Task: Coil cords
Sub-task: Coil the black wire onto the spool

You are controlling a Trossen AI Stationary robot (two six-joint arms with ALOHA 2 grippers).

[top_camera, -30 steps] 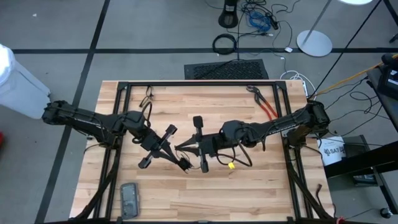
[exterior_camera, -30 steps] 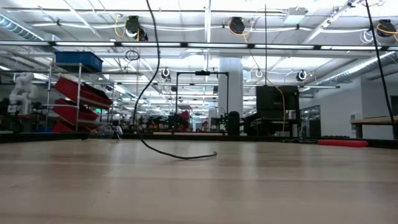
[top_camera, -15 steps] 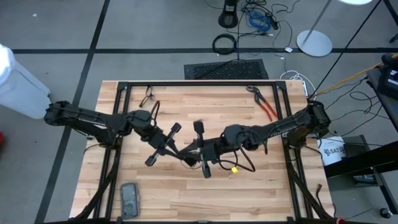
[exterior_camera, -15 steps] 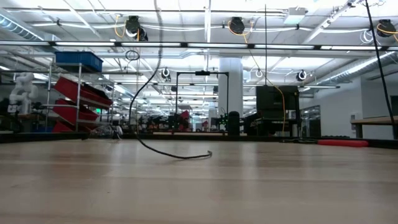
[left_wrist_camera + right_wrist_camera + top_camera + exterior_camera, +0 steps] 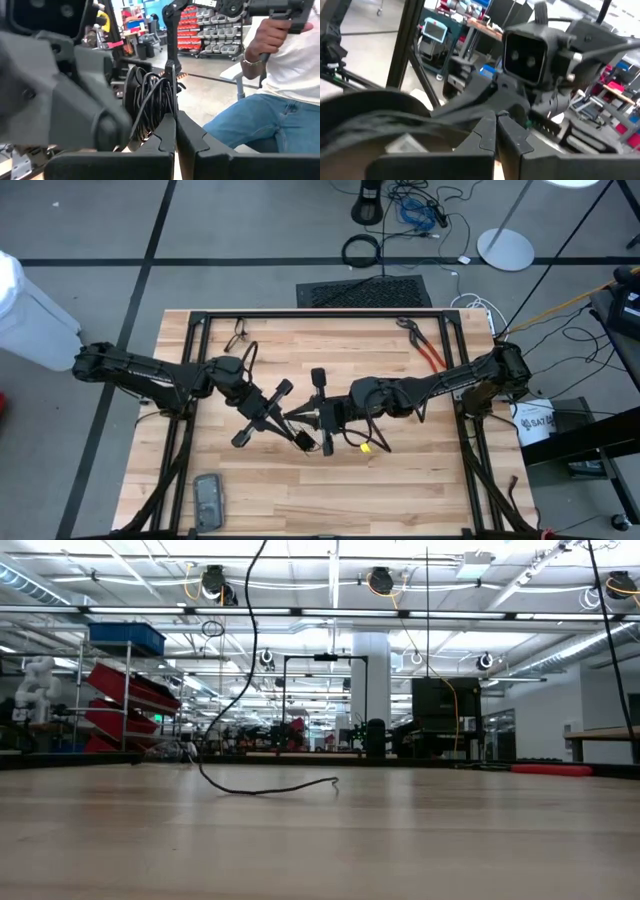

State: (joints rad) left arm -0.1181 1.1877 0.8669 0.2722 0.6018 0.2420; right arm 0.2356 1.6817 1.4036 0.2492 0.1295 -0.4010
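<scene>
The thin black cord is partly wound into a coil (image 5: pixel 150 100) that hangs between my two grippers above the middle of the table. A yellow tag (image 5: pixel 365 447) shows beside it. A free strand (image 5: pixel 245 670) drops from the coil to the table, where the tail (image 5: pixel 270 788) lies slack. Another loop (image 5: pixel 245 348) lies toward the far left. My left gripper (image 5: pixel 288 424) and my right gripper (image 5: pixel 299 417) meet tip to tip, both shut. My left gripper pinches cord strands (image 5: pixel 169 111) at the coil's edge between its two fingertips, coming in level from the table's left. The coil stands clear of the table just beyond the fingers. My right gripper comes in level from the table's right, shut, with the bundle (image 5: pixel 375 122) beside its fingers. Its own fingers hide where it meets the cord.
Red-handled pliers (image 5: pixel 428 348) lie at the far right. A dark flat device (image 5: pixel 208 500) lies at the near left. Black frame rails (image 5: pixel 196 370) run along both sides. A seated person (image 5: pixel 280 100) shows beyond the table.
My right gripper has tipped a little at the wrist, dipping toward the near edge and coming back. The cord's tail has slid along the table, and the spot where the hanging strand meets the table has shifted. Both grippers have stayed shut.
</scene>
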